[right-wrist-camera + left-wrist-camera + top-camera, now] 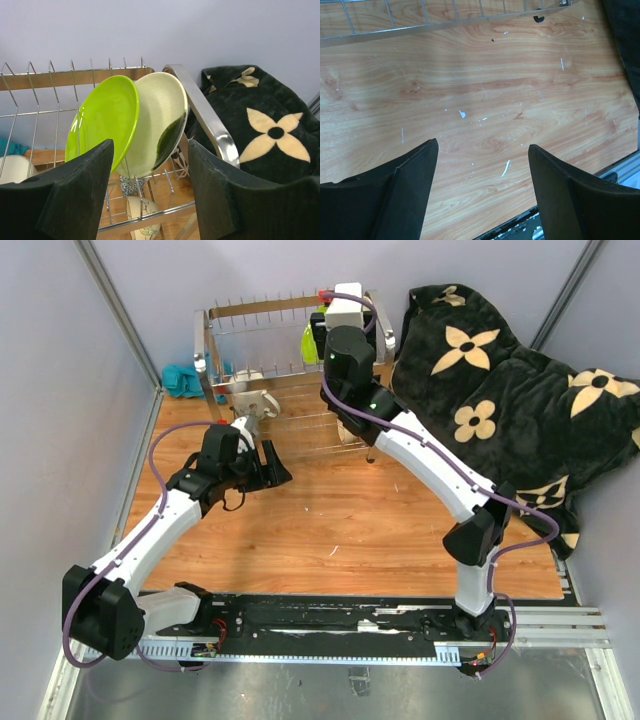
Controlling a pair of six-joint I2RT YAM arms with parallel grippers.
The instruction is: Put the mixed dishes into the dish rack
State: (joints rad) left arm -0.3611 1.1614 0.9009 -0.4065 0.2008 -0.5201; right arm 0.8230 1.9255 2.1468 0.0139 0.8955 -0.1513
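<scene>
The left gripper (482,145) hung open above the wooden table (470,90). The right gripper (150,145), also open and holding nothing, faced the dish rack (200,105). There the lime-green plate (105,120) and the cream plate with black patch (160,115) stood on edge, side by side. A black flowered blanket (260,125) lay just beside the rack.

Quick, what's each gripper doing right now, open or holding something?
Left gripper: open, holding nothing.
Right gripper: open, holding nothing.

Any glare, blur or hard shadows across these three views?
Right wrist: bright glare on the lime-green plate and the chrome tube of the dish rack. Left wrist: table grain sharp, evenly lit. Top external: soft, even light, no hard shadows.
</scene>
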